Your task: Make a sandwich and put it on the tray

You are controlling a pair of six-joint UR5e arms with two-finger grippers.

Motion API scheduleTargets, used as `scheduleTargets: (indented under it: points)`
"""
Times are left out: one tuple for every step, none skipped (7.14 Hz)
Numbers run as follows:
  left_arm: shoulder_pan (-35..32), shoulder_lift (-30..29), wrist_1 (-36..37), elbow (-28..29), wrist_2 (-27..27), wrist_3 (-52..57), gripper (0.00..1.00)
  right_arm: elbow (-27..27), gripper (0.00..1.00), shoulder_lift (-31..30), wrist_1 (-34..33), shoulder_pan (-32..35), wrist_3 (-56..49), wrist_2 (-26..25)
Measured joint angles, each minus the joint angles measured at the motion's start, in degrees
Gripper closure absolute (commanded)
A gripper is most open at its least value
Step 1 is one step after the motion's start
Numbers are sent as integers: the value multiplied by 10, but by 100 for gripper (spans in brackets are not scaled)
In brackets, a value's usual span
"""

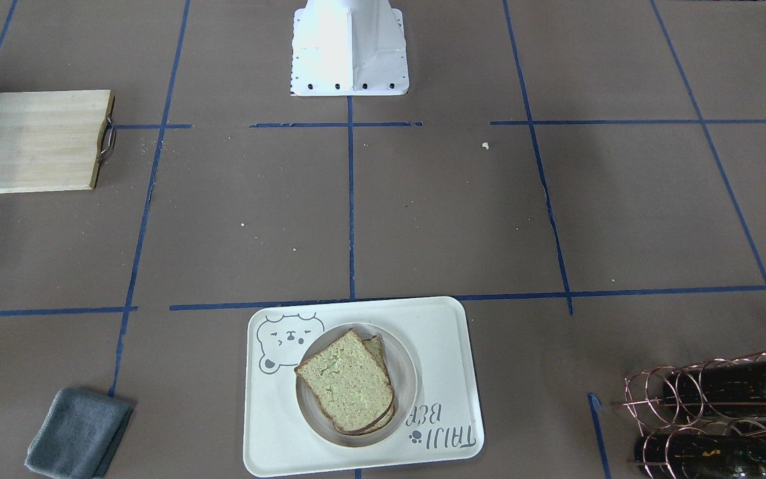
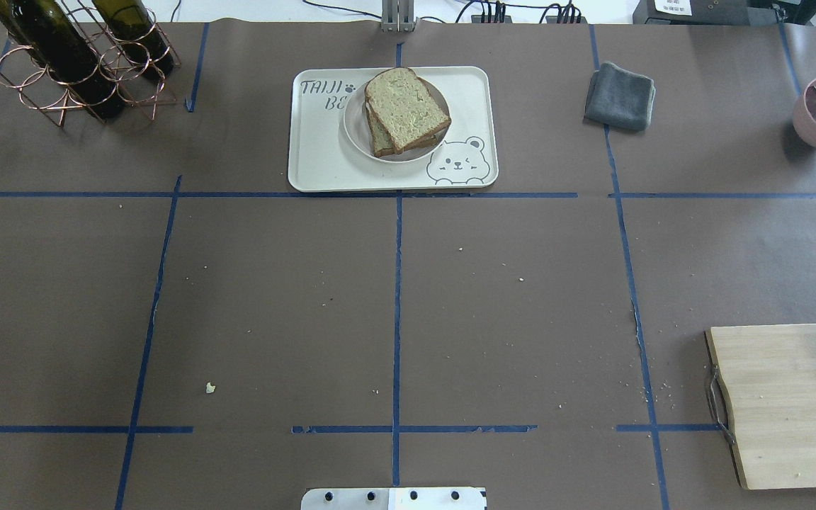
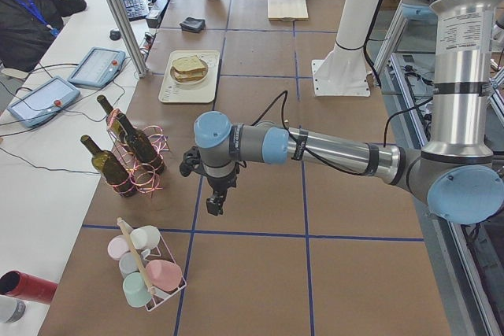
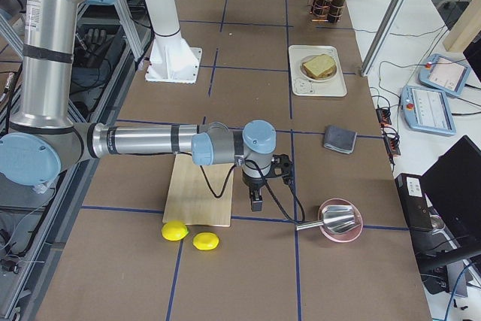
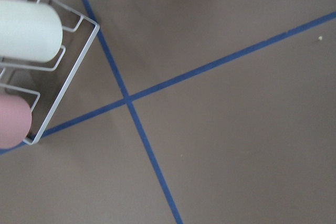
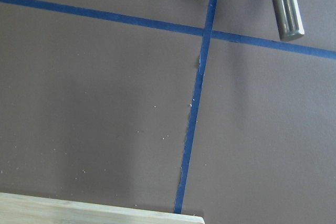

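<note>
The sandwich [image 2: 408, 106] sat on a small white plate [image 2: 353, 136], and the plate sat on the tray [image 2: 316, 159]. Seen from above, the tray was at 12 o'clock on the table [image 2: 273, 297]. One slice of bread lay on top of the other, a bit crooked. A gray cloth [image 2: 620, 95] lay at 1 o'clock and a wooden board [image 2: 790, 404] at 4 o'clock. Some bottles [image 2: 61, 57] stood at 11 o'clock. The left gripper [image 3: 214, 207] hung over the table near the bottles, well apart from the tray. The right gripper [image 4: 255, 203] hung between the wooden board and a pink bowl [image 4: 340, 223]. I could not tell if either gripper was open or closed.
</note>
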Motion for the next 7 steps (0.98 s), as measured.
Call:
scheduleTargets:
  points:
    - [-11,20,-3,4,-3,3,0,0,0,1,0,0,0,1]
    - [-22,28,-3,7,-4,2,0,-2,0,2,0,0,-1,3]
    - [-27,31,-1,8,-5,1,0,-5,0,5,-1,0,-1,8]
    - [-29,29,-1,7,-5,1,0,-9,0,8,0,0,-1,14]
    - [-30,28,-1,6,-5,1,0,-10,0,8,1,0,-2,16]
    - [-31,28,0,4,-5,2,0,-11,0,8,1,0,-3,19]
    - [-31,29,-1,3,-5,3,0,-12,0,10,1,0,-3,24]
